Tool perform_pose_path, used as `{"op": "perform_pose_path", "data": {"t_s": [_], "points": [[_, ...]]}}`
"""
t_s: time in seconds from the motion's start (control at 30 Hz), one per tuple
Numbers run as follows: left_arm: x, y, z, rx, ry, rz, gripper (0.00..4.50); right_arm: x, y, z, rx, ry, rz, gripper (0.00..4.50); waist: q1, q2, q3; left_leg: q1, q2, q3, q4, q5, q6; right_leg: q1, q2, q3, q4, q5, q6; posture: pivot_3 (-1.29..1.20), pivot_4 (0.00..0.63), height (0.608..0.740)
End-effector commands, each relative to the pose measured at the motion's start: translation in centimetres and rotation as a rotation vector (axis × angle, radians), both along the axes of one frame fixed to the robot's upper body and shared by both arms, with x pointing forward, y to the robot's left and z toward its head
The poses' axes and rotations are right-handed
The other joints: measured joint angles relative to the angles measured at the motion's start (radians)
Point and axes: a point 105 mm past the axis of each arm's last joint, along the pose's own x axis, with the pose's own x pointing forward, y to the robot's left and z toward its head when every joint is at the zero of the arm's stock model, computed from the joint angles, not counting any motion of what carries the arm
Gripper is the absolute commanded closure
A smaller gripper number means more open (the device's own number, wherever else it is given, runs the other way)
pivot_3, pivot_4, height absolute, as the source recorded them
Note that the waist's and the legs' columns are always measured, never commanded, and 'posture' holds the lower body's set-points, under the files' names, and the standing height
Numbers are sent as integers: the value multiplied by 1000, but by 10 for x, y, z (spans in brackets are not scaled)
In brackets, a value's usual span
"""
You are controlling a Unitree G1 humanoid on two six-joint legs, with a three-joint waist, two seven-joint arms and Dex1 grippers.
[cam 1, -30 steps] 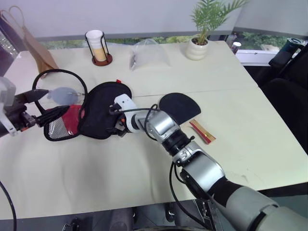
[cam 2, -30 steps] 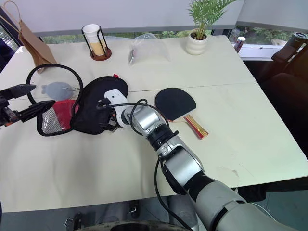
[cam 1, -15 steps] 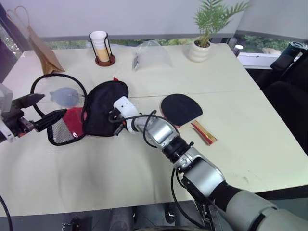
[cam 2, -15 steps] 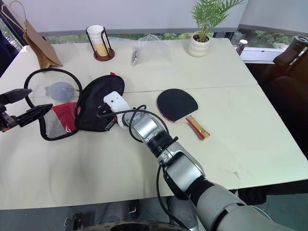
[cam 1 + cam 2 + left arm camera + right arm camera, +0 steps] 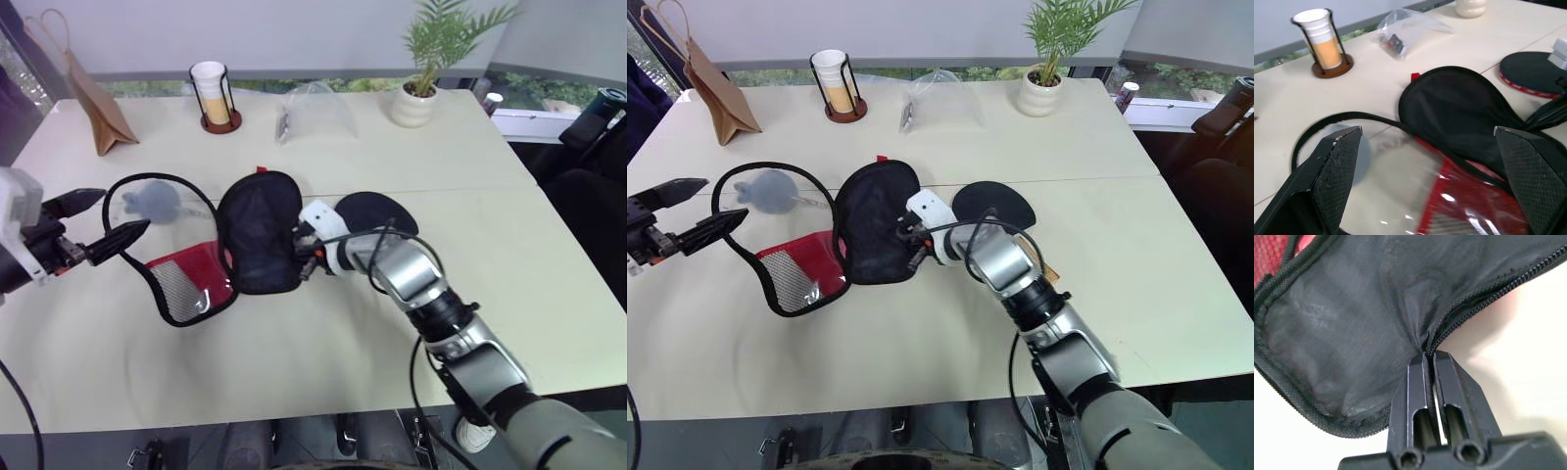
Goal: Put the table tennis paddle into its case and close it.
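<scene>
Two tools: right tool [image 5: 1429, 363] pinching the case [image 5: 257, 240] by its zip edge; left tool [image 5: 96, 221] spread.
Risk: thin fabric slips free.
Paddle [image 5: 377, 211]: uncased, mid-surface.

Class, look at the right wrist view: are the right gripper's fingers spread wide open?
No: the right gripper has its fingers pressed together, pinching the zip edge of the case.

paddle [image 5: 377, 212] handle hidden behind right arm, case [image 5: 1352, 328] cropped by wrist view
</scene>
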Motion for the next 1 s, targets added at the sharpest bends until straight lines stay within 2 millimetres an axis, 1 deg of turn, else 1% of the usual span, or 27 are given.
{"op": "perform_pose_path", "data": {"t_s": [0.03,0.17,0.23,0.43,0.63,0.8,1.0], "points": [[3,-6,7,7,-44,-24,0,-10,-8,-2,-8,11,94,4443,0,0,0,0,0,0,0,0,0,0,0,0,0,0,0,0,150,740],[5,-9,7,4,-44,-41,0,-16,-20,1,-26,6,177,4443,0,0,0,0,0,1,0,0,0,0,0,0,0,0,0,0,150,740],[6,-11,7,3,-45,-49,0,-15,-28,2,-49,-14,204,4443,1,0,0,0,0,1,0,0,0,0,0,0,0,0,0,0,150,740],[4,-15,8,1,-40,-71,0,-15,-42,6,-73,-25,277,4443,1,0,0,0,0,1,0,0,0,0,0,0,0,0,0,0,150,740],[1,-18,8,1,-34,-83,0,-8,-62,7,-99,-25,270,4443,3,0,0,0,0,1,0,0,0,0,0,0,0,0,0,0,150,740],[0,-18,7,1,-33,-84,0,-9,-77,8,-120,-17,276,4443,5,0,0,0,0,1,0,0,0,0,0,0,0,0,0,0,150,740],[1,-20,7,3,-24,-100,0,-6,-87,10,-134,-17,266,4443,3,0,0,0,0,1,0,0,0,0,0,0,0,0,0,0,150,740]]}}
